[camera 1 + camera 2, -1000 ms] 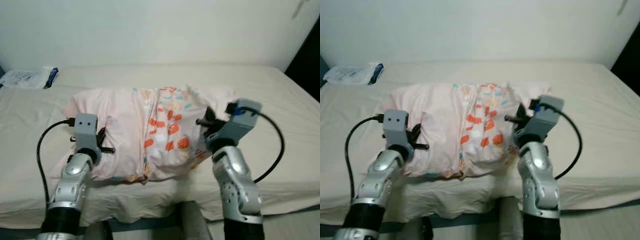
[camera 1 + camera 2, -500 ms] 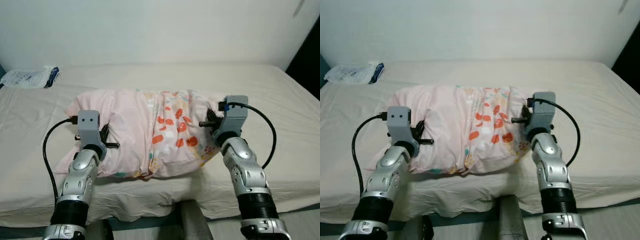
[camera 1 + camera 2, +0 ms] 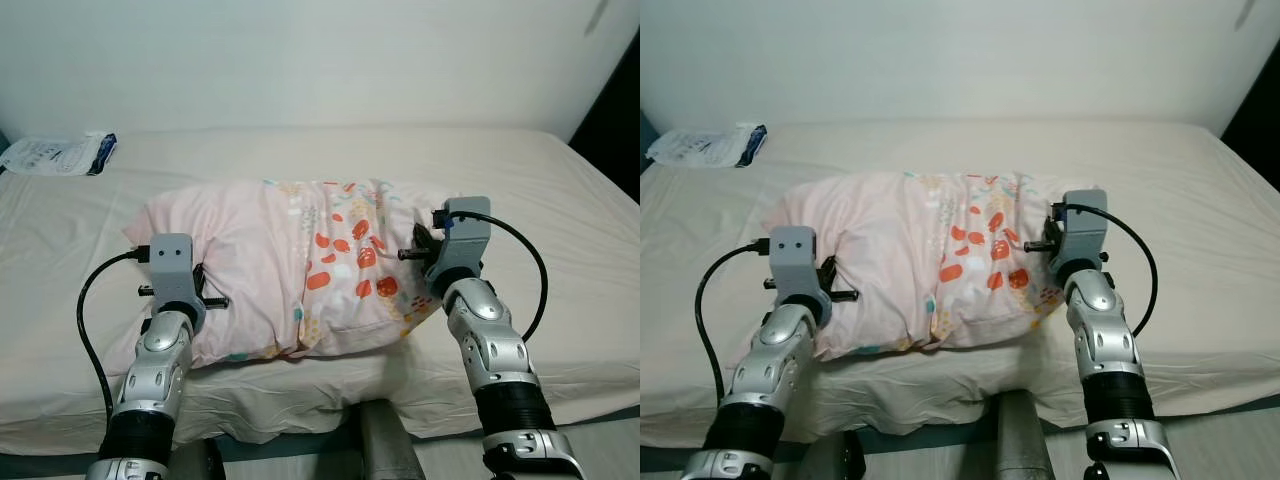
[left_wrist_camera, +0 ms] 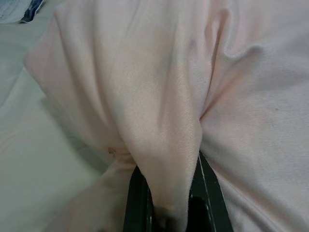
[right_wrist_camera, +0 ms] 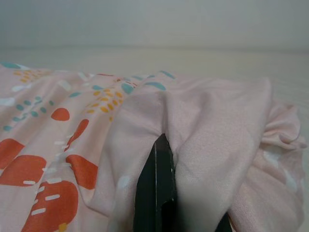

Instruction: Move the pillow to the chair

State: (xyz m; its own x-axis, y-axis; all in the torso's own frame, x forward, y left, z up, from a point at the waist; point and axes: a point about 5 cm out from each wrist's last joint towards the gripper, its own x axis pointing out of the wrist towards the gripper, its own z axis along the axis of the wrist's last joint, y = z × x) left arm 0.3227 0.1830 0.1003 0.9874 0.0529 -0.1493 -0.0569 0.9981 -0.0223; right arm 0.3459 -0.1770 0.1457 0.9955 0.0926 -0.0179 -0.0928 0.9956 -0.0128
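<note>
A pink pillow [image 3: 290,270] with a band of orange and teal marks lies across the bed [image 3: 300,150], close to its front edge. My left gripper [image 3: 203,293] is at the pillow's left end. In the left wrist view its black fingers [image 4: 137,203] pinch a fold of the pink cover [image 4: 159,96]. My right gripper [image 3: 415,252] is at the pillow's right end. The right wrist view shows a black finger [image 5: 154,193] buried in a gathered fold of the pillow [image 5: 212,140], shut on it. Both arms reach in from below the bed's edge.
A beige sheet covers the bed. A white and blue plastic bag [image 3: 55,155] lies at its back left corner. A pale wall runs behind, with a dark gap [image 3: 615,120] at the far right. A grey object stands against the bed's front edge.
My right arm has dropped and pulled back from the camera, and the pillow's right end is less bunched. The left gripper has sunk slightly toward the front edge. Both stay shut on the pillow.
</note>
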